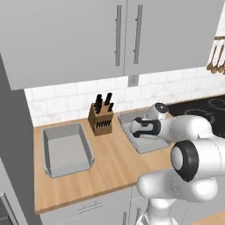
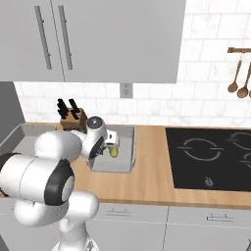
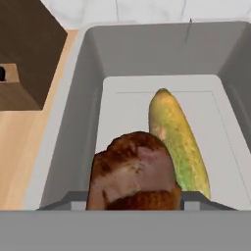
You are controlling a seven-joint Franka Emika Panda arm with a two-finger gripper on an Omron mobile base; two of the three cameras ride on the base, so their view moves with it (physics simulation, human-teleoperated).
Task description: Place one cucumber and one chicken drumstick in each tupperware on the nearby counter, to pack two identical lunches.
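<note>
My gripper (image 1: 138, 128) hangs low over the right grey tupperware (image 1: 147, 144) on the light-brown wooden counter (image 1: 114, 165). It is shut on a browned chicken drumstick (image 3: 133, 176), with the fingertips showing on either side of it in the hand view. A yellow-green cucumber (image 3: 179, 143) lies lengthwise on the floor of this tupperware (image 3: 73, 122), just right of the drumstick. From the right base view, the cucumber (image 2: 114, 152) peeks out under the gripper (image 2: 111, 140). A second tupperware (image 1: 66, 150) stands empty to the left.
A wooden knife block (image 1: 101, 117) stands between the two containers against the tiled backsplash. A black cooktop (image 2: 211, 152) lies to the right, with wooden spoons (image 2: 240, 78) hanging above it. Upper cabinets overhang the counter.
</note>
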